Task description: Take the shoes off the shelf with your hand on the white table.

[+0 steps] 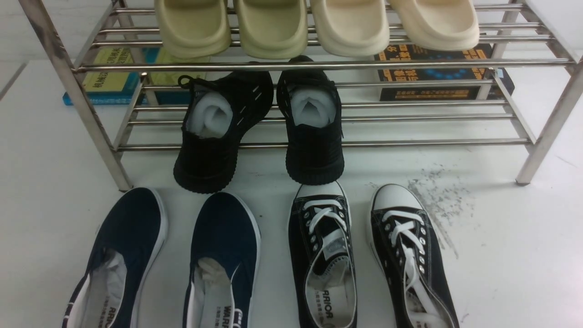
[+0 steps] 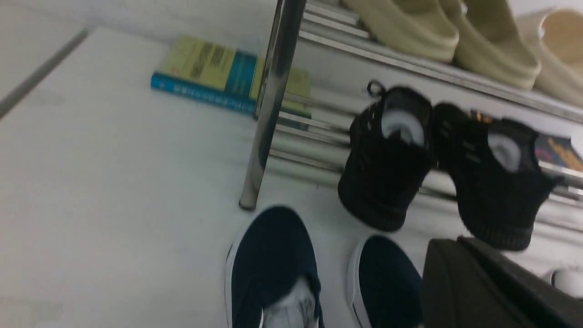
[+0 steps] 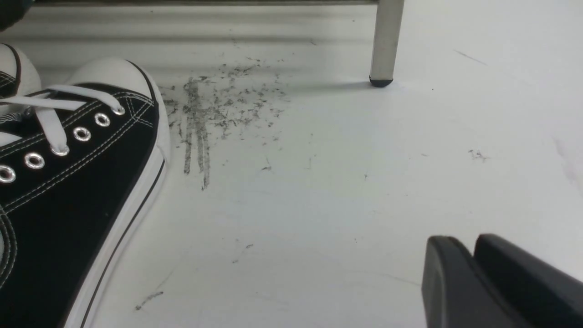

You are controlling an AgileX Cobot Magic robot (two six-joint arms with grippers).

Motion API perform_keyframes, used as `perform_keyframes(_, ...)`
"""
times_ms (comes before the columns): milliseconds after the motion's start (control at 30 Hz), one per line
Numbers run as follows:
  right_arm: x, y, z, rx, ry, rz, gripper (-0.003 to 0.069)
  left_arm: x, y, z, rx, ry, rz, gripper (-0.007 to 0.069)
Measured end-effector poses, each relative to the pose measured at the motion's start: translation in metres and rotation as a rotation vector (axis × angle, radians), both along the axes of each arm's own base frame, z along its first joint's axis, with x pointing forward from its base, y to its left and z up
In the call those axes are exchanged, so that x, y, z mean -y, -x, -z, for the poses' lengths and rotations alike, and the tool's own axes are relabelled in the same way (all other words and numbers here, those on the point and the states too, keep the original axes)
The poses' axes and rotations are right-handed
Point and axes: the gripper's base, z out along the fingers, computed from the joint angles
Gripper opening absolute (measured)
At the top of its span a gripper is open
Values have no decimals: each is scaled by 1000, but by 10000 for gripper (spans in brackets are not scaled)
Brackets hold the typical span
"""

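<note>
The two navy-blue shoes lie side by side on the white table (image 1: 501, 255) in front of the shelf (image 1: 319, 65), the left one (image 1: 127, 246) beside the right one (image 1: 223, 255), toes toward the shelf. The left wrist view shows both, one (image 2: 273, 255) near the shelf leg (image 2: 273, 91) and the other (image 2: 387, 278) right next to my left gripper (image 2: 448, 243). That gripper is shut and holds nothing. My right gripper (image 3: 462, 241) hovers over bare table with its fingers slightly apart and empty. Neither gripper shows in the front view.
Two black knit sneakers (image 1: 214, 136) (image 1: 314, 132) lean off the lower tier, heels hanging above the table. Black white-laced sneakers (image 1: 323, 255) (image 1: 410, 255) lie right of the navy pair. Cream slides (image 1: 273, 27) fill the top tier. Books (image 1: 109, 77) (image 1: 437, 73) lie behind. Scuff specks (image 3: 218, 105) mark the table near a shelf leg (image 3: 385, 45).
</note>
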Motion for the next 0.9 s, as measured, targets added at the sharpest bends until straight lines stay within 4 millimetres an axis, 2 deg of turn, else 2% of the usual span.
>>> perform_keyframes(600, 0, 0, 0, 0, 0, 0, 126, -5, -24, 39, -59, -65, -47, 1)
perform_keyframes(800, 0, 0, 0, 0, 0, 0, 134, -6, -40, 71, -54, -80, -56, 1)
perform_keyframes(833, 0, 0, 0, 0, 0, 0, 134, -6, -40, 71, -54, -79, -56, 1)
perform_keyframes(900, 0, 0, 0, 0, 0, 0, 136, -7, -47, 88, -45, -94, -61, 1)
